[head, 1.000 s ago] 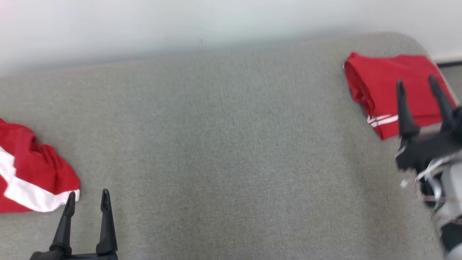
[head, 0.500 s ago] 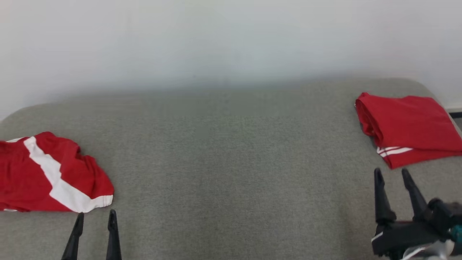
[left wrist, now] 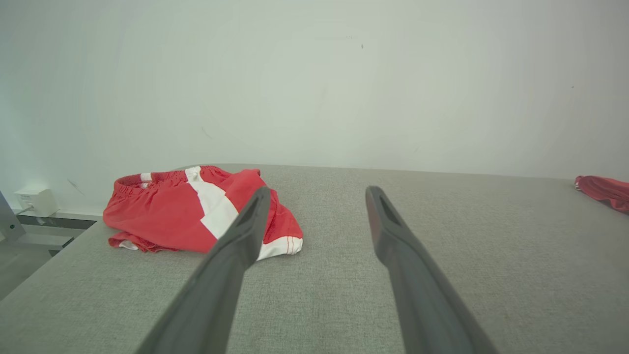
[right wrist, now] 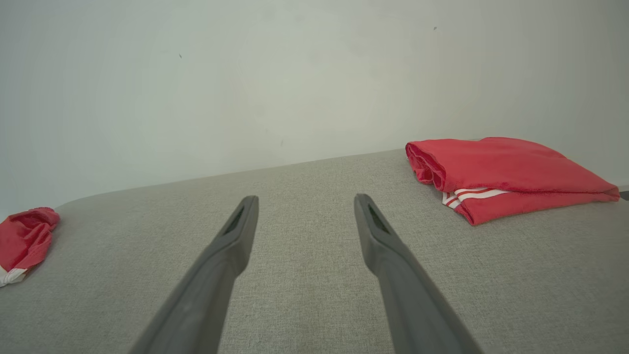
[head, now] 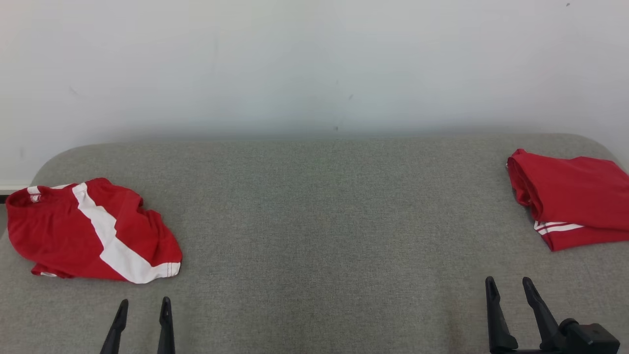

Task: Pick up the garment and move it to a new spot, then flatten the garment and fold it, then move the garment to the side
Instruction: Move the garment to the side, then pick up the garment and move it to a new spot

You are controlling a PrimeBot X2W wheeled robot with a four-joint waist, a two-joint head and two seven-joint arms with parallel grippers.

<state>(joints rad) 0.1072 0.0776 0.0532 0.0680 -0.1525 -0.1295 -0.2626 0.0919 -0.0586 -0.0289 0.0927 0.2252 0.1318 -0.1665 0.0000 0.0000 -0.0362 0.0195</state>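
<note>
- Your left gripper point(head: 144, 300) sits low left, fingers spread, holding nothing.
- Your right gripper point(head: 508, 279) sits low right, fingers spread too, also empty.

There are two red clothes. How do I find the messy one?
Look at the big grey table by the white wall. Go to its left end, just beyond the left claw. The shorts lie rumpled there with a wide white stripe, while the garment at the right end is neatly folded.
</note>
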